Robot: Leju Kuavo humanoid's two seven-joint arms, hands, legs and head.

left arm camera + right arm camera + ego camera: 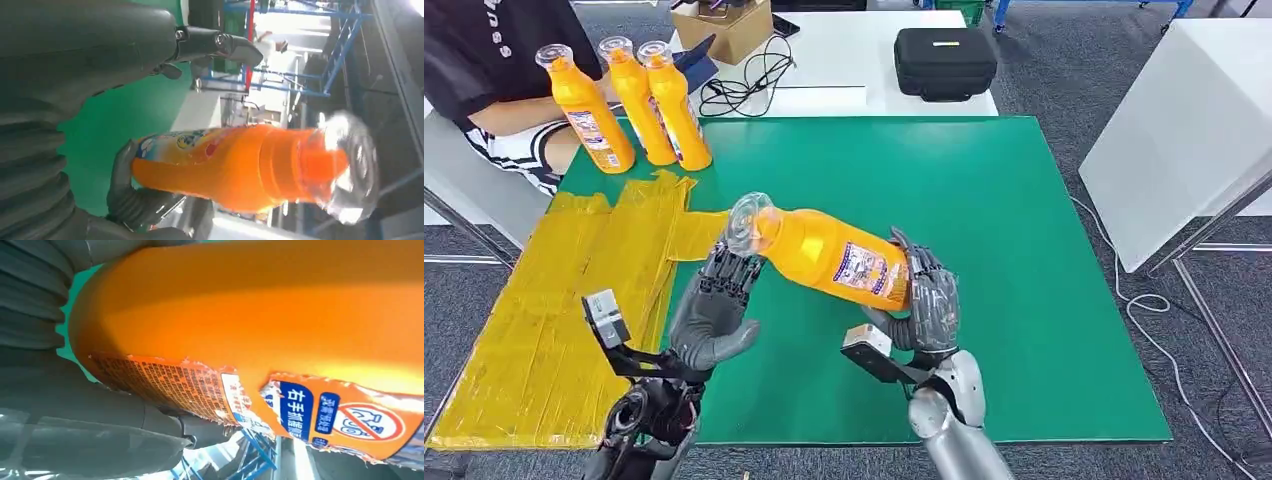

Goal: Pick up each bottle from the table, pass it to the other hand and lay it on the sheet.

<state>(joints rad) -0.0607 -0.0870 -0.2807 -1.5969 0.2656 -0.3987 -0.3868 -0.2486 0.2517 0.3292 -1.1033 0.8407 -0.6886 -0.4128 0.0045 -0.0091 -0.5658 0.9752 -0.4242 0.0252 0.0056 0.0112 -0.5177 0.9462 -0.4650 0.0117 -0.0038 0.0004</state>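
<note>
Right wrist view shows bottle (250, 315) label print.

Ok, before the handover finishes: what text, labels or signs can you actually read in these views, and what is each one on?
"右手" in white on a blue patch: label of the held bottle, right wrist view.
Red prohibition sign, a circle with a slash: same label, beside the blue patches.
Second blue patch and the dense print block on that label: too blurred to read.
Labels on the three standing bottles: too small to read.
White lettering on the person's black shirt: cut off, unreadable.
</note>
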